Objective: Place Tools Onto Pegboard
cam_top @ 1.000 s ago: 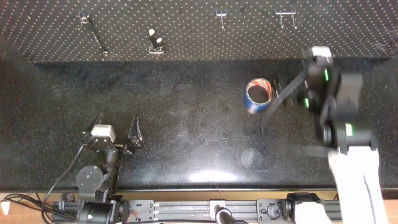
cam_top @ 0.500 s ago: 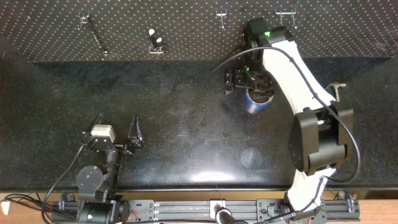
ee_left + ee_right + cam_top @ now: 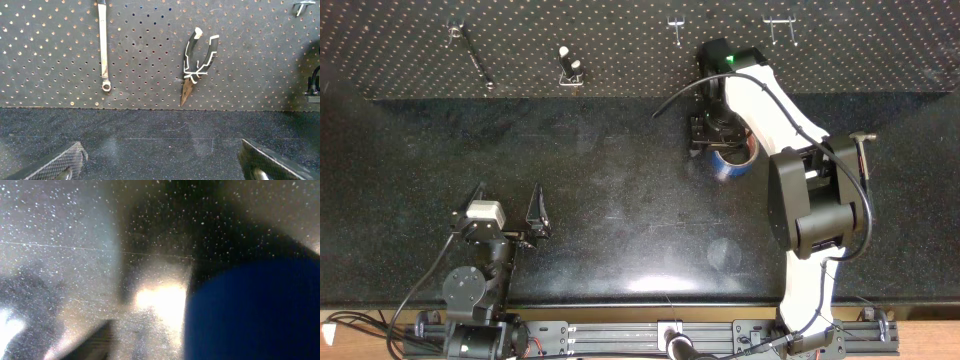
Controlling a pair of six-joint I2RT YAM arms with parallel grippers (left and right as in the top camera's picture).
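A blue tape roll lies on the black worktop just below the pegboard. My right gripper is down at the roll's left rim, open. In the right wrist view the blue roll looms close beside one blurred finger. On the pegboard hang a wrench and black-and-white pliers. My left gripper rests open and holds nothing, raised above the left of the worktop.
Two bare metal hooks stick out of the pegboard above the roll. A small hammer-like tool lies near the worktop's right edge, partly behind the right arm.
The right arm swung from the right side of the table leftward to the tape roll, then settled lower against it. The left arm kept still.
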